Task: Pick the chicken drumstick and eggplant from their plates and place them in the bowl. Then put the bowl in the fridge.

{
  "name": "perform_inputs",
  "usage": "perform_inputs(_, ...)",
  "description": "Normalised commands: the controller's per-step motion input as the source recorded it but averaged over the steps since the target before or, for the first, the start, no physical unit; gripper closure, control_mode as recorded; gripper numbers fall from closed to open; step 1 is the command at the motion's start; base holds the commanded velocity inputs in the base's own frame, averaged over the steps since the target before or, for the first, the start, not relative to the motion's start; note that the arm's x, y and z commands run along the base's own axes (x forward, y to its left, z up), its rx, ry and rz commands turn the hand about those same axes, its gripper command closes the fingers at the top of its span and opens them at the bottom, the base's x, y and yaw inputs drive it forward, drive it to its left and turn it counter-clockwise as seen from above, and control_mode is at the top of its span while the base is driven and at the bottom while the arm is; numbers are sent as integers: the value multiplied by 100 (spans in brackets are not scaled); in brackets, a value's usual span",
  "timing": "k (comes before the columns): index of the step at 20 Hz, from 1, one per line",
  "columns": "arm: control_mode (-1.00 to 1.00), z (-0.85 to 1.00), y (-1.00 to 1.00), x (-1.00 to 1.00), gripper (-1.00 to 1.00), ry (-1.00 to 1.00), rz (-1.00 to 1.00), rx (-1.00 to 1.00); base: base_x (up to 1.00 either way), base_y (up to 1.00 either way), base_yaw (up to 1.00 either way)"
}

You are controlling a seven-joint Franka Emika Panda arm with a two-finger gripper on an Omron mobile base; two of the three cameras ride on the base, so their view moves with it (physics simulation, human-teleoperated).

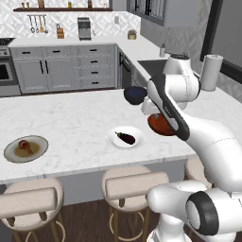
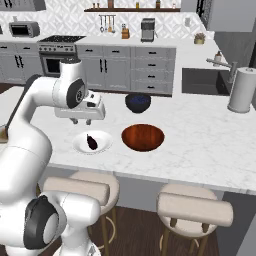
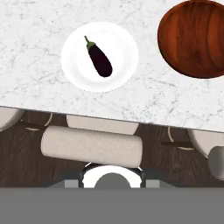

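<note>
The dark purple eggplant (image 2: 92, 141) lies on the white plate (image 2: 102, 146) near the counter's front edge, also seen as eggplant (image 3: 99, 59) on plate (image 3: 74, 57). My gripper (image 2: 82, 121) hangs a little above and behind that plate, open, with nothing between its fingers. Just right of the plate stands the red-brown bowl (image 2: 143, 137), with nothing inside; the same bowl (image 3: 194, 37) sits at the upper right of the hand view. The chicken drumstick (image 1: 25, 146) rests on the grey-green plate (image 1: 38, 152) far to the left. The fridge is out of view.
A smaller dark blue bowl (image 2: 138, 102) stands behind the red-brown one. A paper towel roll (image 2: 241, 90) and the sink (image 2: 200, 80) are at the right. Padded stools (image 3: 92, 146) stand below the counter's front edge (image 3: 131, 120).
</note>
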Motion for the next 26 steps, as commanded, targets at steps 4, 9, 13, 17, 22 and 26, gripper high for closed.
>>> perform_inputs(4, -100, -23, 0, 0, -100, 0, 1, -7, 0, 0, 0)
perform_inputs(9, -100, -80, 5, 2, -100, -20, 3, -8, 0, 0, 0)
perform_inputs(13, -100, -81, 8, 26, -100, -25, 3, -5, 0, 0, 0)
perform_inputs(17, -100, -55, 28, 66, -100, -15, 4, -5, 0, 0, 0)
perform_inputs(22, -100, -24, 34, 96, -100, 1, 1, 0, 0, 0, 0)
perform_inputs(26, -100, 0, 8, 100, -100, 22, 8, 1, 0, 0, 0)
